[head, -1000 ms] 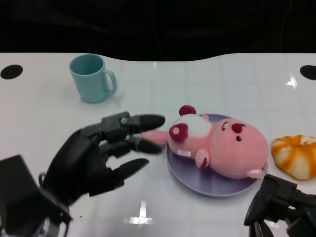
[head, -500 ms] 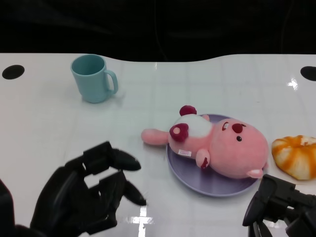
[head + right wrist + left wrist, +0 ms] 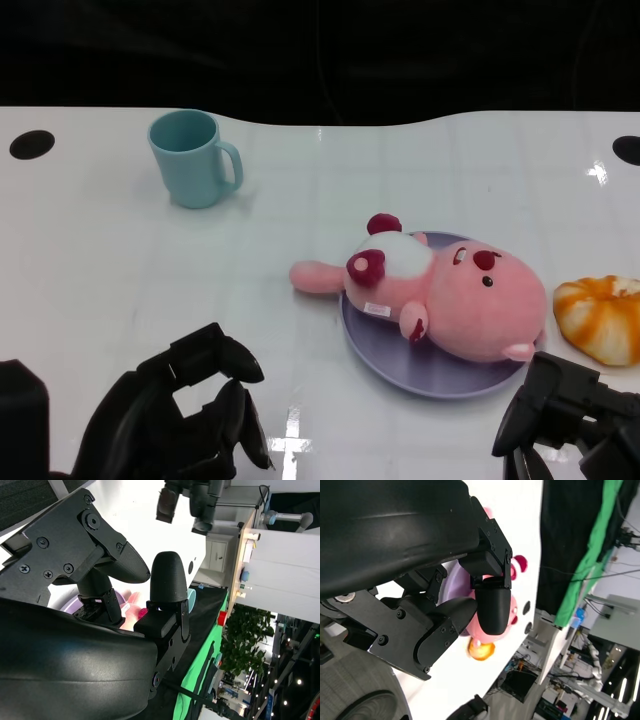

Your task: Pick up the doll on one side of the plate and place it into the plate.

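The pink plush doll [image 3: 440, 300] with dark red feet and a white belly lies on its back in the round lilac plate [image 3: 395, 362], ahead and to the right of the left robot hand [image 3: 180, 420]. Its head and trunk rest inside the plate, while one pink limb sticks out over the plate's left rim onto the glossy white counter [image 3: 120, 270], toward that hand.

The left robot hand sits low at the near edge of the counter, well apart from the doll, its black fingers curled loosely inward with nothing in them. The left wrist view shows the same: bent fingers [image 3: 492, 605] holding nothing, with the doll and plate beyond them.

The right robot hand [image 3: 565, 420] rests at the near right corner, just beside the plate's near rim. Its fingers hang curled, and the right wrist view shows gaps between them and no object inside.

A light blue mug [image 3: 192, 158] with its handle turned right stands far ahead of the left robot hand, well clear of the plate. An orange-and-white striped bun-shaped toy [image 3: 600, 318] lies ahead of the right robot hand, just beside the doll's head and close to the right edge of the view.

A broad bare stretch of counter lies between the left robot hand, the mug and the plate. The counter's far edge meets a black backdrop.
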`<state>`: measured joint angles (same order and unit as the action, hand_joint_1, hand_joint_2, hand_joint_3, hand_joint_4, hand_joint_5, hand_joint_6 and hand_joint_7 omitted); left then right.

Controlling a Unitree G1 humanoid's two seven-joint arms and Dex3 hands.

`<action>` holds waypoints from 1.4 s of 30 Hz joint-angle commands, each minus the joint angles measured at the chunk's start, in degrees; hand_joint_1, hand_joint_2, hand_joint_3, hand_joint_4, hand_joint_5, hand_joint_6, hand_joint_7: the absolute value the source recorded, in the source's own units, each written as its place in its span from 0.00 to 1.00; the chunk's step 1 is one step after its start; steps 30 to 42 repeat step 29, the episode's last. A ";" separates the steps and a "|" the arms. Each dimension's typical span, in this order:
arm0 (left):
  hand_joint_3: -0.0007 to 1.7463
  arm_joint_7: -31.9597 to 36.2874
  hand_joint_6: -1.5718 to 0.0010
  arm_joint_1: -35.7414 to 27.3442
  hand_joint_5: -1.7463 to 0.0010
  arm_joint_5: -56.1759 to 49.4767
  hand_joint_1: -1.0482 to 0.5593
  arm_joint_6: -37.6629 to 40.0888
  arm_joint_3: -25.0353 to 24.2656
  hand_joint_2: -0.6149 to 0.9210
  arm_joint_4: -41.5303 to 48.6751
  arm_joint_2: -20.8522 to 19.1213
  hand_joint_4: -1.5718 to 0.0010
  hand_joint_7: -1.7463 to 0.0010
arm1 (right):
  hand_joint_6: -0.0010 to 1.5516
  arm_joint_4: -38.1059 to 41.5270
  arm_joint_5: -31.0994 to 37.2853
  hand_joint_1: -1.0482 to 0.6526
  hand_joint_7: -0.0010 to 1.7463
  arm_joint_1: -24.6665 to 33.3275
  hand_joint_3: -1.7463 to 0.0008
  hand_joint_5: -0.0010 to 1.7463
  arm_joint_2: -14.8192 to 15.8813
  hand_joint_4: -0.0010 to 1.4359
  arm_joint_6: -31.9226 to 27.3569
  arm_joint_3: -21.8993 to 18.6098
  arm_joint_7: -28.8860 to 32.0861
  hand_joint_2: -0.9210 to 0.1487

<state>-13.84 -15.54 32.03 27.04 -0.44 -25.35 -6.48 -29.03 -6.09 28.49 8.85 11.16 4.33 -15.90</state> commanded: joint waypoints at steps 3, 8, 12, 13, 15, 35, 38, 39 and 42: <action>0.82 -0.84 0.55 1.44 0.00 0.22 0.56 1.37 -0.12 0.68 1.56 -0.66 0.42 0.00 | 0.40 -0.08 -0.07 0.52 0.89 0.03 0.16 1.00 0.74 0.50 0.42 -0.99 0.15 0.48; 0.85 -1.49 0.54 2.84 0.00 1.07 0.57 2.62 -0.99 0.67 3.87 -0.73 0.41 0.00 | 0.40 0.00 -0.39 0.53 0.89 -0.01 0.16 1.00 0.75 0.51 0.26 -1.03 0.01 0.48; 0.85 -2.65 0.54 3.11 0.00 1.15 0.56 2.45 -1.25 0.66 4.83 -0.59 0.41 0.00 | 0.40 0.15 -0.47 0.53 0.89 0.11 0.15 1.00 0.76 0.51 0.49 -1.06 -0.08 0.48; 0.85 -2.91 0.54 3.12 0.00 1.24 0.56 2.48 -1.31 0.65 4.99 -0.53 0.41 0.00 | 0.40 0.18 -0.44 0.53 0.89 0.14 0.15 1.00 0.75 0.51 0.51 -1.05 -0.07 0.48; 0.85 -3.25 0.54 3.17 0.00 1.16 0.55 2.55 -1.35 0.65 5.27 -0.54 0.41 0.01 | 0.40 0.07 -0.16 0.53 0.89 0.22 0.15 1.00 0.75 0.51 0.31 -0.99 0.06 0.49; 0.87 -4.67 0.53 3.58 0.00 0.86 0.55 2.61 -1.25 0.62 5.94 -0.88 0.42 0.01 | 0.40 0.14 -0.39 0.54 0.89 0.14 0.16 1.00 0.95 0.51 -0.13 -1.00 -0.17 0.51; 0.87 -4.67 0.53 3.58 0.00 0.86 0.55 2.61 -1.25 0.62 5.94 -0.88 0.42 0.01 | 0.40 0.14 -0.39 0.54 0.89 0.14 0.16 1.00 0.95 0.51 -0.13 -1.00 -0.17 0.51; 0.87 -4.67 0.53 3.58 0.00 0.86 0.55 2.61 -1.25 0.62 5.94 -0.88 0.42 0.01 | 0.40 0.14 -0.39 0.54 0.89 0.14 0.16 1.00 0.95 0.51 -0.13 -1.00 -0.17 0.51; 0.87 -4.67 0.53 3.58 0.00 0.86 0.55 2.61 -1.25 0.62 5.94 -0.88 0.42 0.01 | 0.40 0.14 -0.39 0.54 0.89 0.14 0.16 1.00 0.95 0.51 -0.13 -1.00 -0.17 0.51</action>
